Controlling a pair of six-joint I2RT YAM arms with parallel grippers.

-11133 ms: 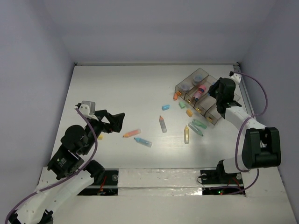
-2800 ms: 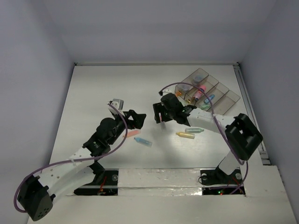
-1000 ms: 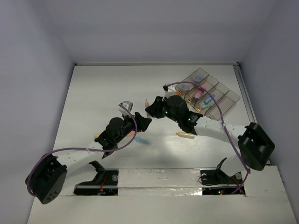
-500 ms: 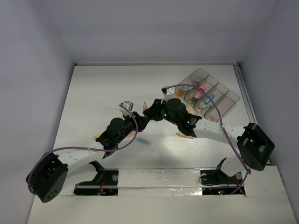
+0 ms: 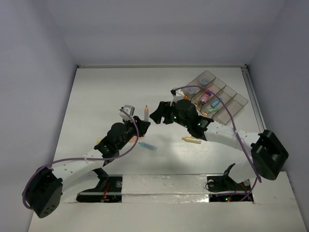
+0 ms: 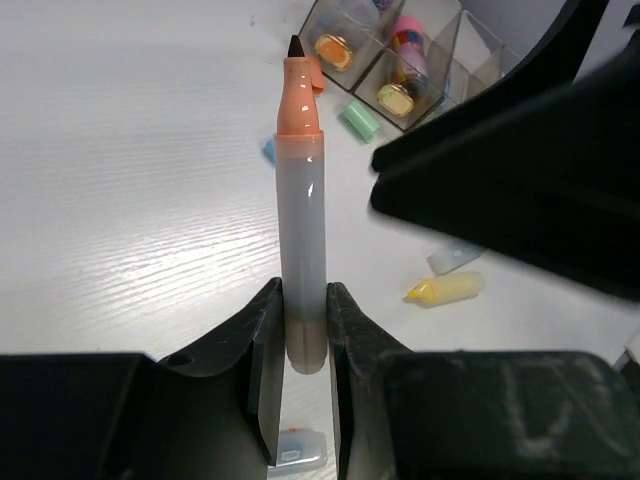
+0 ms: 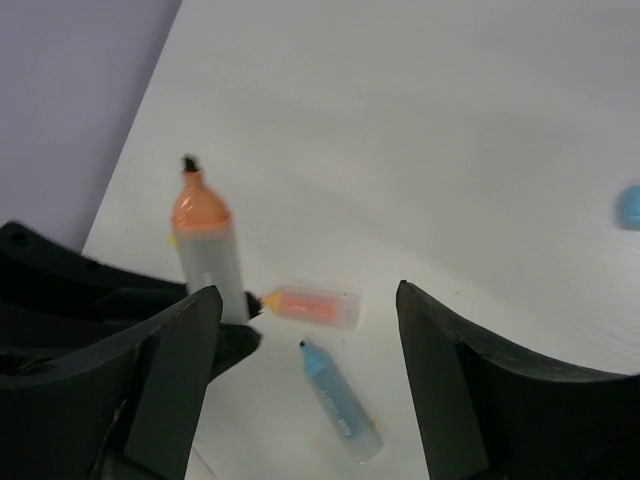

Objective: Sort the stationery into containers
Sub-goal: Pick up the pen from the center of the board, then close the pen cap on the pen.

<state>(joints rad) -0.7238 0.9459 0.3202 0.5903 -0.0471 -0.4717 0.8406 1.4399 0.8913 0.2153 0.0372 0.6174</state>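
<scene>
Far right, the tray (image 5: 236, 102) holds tubs (image 5: 205, 80) and a pink marker (image 5: 206, 94); the left gripper (image 6: 305, 325) clamps an orange marker (image 6: 301, 230), the right gripper (image 7: 308, 300) stands apart.

place: robot lab cell | cues: white table (image 5: 106, 92) boxed by plain pale walls (image 5: 34, 72); left arm (image 5: 79, 163), right arm (image 5: 227, 134) bolted on

Your tally: one tray (image 5: 235, 102), four compartments. Outside it: one held orange marker (image 6: 300, 200), one lying orange marker (image 7: 312, 306), one yellow marker (image 5: 192, 140), one blue marker (image 7: 340, 405).
</scene>
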